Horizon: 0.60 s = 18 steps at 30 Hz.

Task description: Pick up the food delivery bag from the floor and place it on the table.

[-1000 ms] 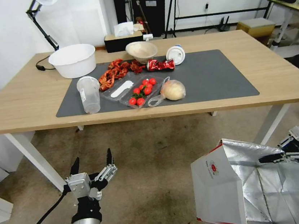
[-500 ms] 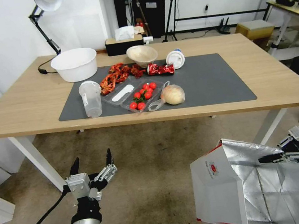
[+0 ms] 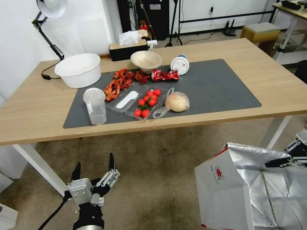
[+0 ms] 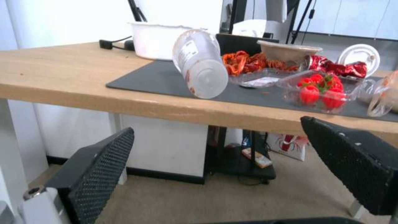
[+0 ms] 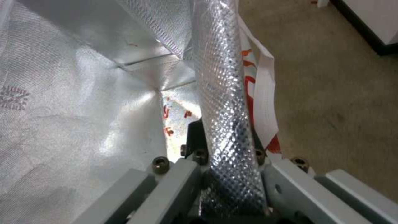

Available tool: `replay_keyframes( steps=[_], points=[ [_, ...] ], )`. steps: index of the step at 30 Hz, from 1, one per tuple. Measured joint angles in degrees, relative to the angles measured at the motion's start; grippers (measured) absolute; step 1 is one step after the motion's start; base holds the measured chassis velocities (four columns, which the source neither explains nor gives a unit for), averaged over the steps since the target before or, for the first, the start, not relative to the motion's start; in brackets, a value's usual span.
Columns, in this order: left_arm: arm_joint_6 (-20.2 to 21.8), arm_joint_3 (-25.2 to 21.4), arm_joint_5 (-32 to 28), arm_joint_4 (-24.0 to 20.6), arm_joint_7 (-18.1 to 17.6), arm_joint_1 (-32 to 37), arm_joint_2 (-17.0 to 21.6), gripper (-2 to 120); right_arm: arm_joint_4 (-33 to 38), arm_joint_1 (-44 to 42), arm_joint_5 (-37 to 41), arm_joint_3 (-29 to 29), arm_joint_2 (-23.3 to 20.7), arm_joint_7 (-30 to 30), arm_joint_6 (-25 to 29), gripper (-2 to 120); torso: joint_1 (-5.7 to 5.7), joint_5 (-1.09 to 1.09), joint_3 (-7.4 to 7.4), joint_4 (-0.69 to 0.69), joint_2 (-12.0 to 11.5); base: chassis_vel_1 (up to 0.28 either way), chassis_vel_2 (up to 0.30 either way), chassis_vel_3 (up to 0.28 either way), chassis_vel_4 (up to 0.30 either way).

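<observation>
The food delivery bag (image 3: 222, 192), white with a small round red logo and a foil-lined open mouth, is at the lower right of the head view, in front of the table (image 3: 29, 107). Its base runs off the view's lower edge. My right gripper (image 3: 275, 162) is shut on the bag's far rim. In the right wrist view the foil wall (image 5: 226, 93) is pinched between the right gripper's (image 5: 226, 146) fingers, with a white handle (image 5: 263, 93) beside it. My left gripper (image 3: 95, 163) hangs open and empty at the lower left, below the table's front edge (image 4: 124, 99).
The dark grey mat (image 3: 213, 85) holds a clear cup (image 3: 95, 106), a tray of tomatoes (image 3: 146, 102), a bagged bun (image 3: 177, 101) and red shells, with bare mat to the right. A white bowl (image 3: 78, 70) stands behind. White table legs (image 3: 40, 168) (image 3: 275, 131) flank the floor space.
The table has slid lower in the head view, so the camera has moved. The bag and both grippers keep their places in the picture, the right one still gripping the rim.
</observation>
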Motion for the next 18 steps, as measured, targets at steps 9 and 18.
replay_keyframes(
  steps=[9,18],
  points=[
    [0.01,0.01,0.13,-0.01,0.02,0.01,-0.01,100,0.06,0.09,0.09,0.0,-0.1,0.0,0.05,0,0.97,0.0,1.2,0.0,2.17,0.0,0.0,0.0,0.0],
    [0.03,0.0,0.12,-0.06,0.03,-0.03,0.09,100,0.12,0.1,0.13,-0.03,-0.13,0.0,0.05,0,1.94,0.0,2.58,0.0,4.54,0.0,0.0,0.0,0.0]
  ],
)
